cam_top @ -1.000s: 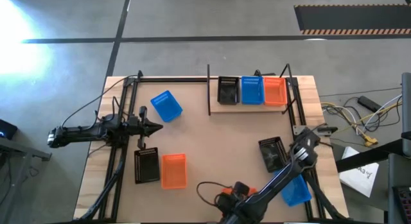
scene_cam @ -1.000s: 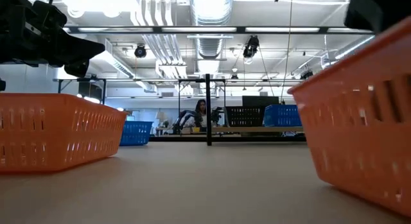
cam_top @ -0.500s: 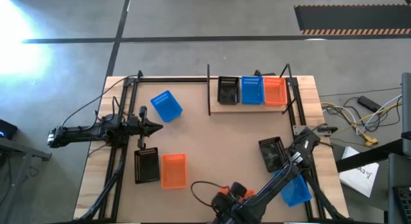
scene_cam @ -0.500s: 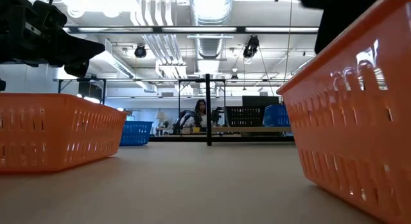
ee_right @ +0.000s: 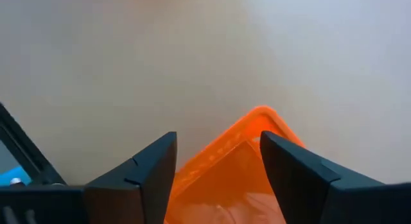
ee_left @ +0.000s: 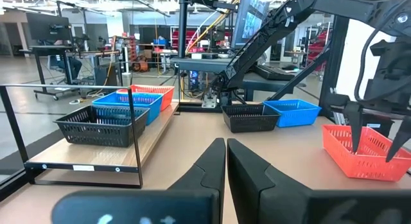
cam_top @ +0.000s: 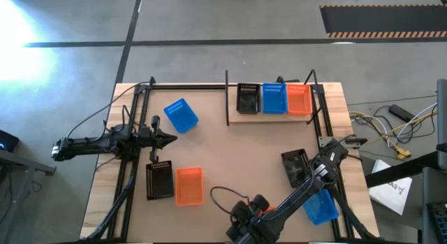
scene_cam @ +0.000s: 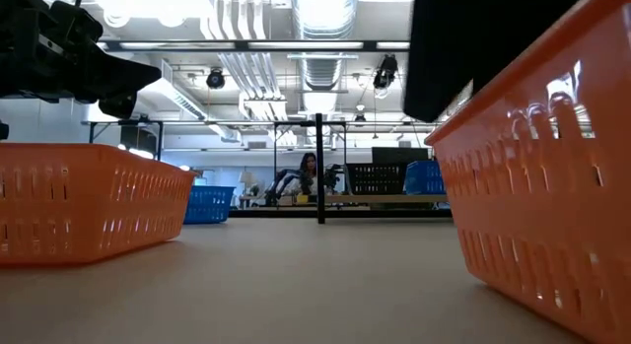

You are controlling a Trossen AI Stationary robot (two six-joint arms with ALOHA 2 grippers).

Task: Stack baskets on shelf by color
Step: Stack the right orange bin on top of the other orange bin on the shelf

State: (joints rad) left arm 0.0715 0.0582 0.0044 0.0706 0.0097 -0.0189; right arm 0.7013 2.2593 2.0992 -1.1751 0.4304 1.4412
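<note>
The pale shelf (cam_top: 272,116) at the far right carries one black (cam_top: 247,98), one blue (cam_top: 273,98) and one orange basket (cam_top: 299,98), side by side. My right gripper (ee_right: 218,137) hangs open at the table's near edge, over a lone orange basket (ee_left: 359,153) that stands on the table. That basket's corner (ee_right: 260,118) shows between the fingers. My left gripper (cam_top: 171,139) waits shut above the table's left part. Loose on the table are a blue basket (cam_top: 181,115), a black (cam_top: 159,180) and orange pair (cam_top: 188,185), and a black (cam_top: 296,167) and a blue one (cam_top: 320,205) at right. My right gripper points down over the orange basket's corner (ee_right: 260,118), one finger (ee_left: 355,131) on each side of the rim. I cannot tell whether either finger touches the basket. The basket rests on the table.
Black metal rods (cam_top: 133,132) run along the table's left side and posts (cam_top: 227,97) stand beside the shelf. Open board lies in the table's middle (cam_top: 237,153). Cables (cam_top: 377,125) lie off the right edge. A person sits far off in the room (scene_cam: 309,172).
My right arm has swung toward the table's left along the near edge, and its gripper has risen a little over the orange basket. In the low view that basket shifted left and nearer during the first half second, then stayed put.
</note>
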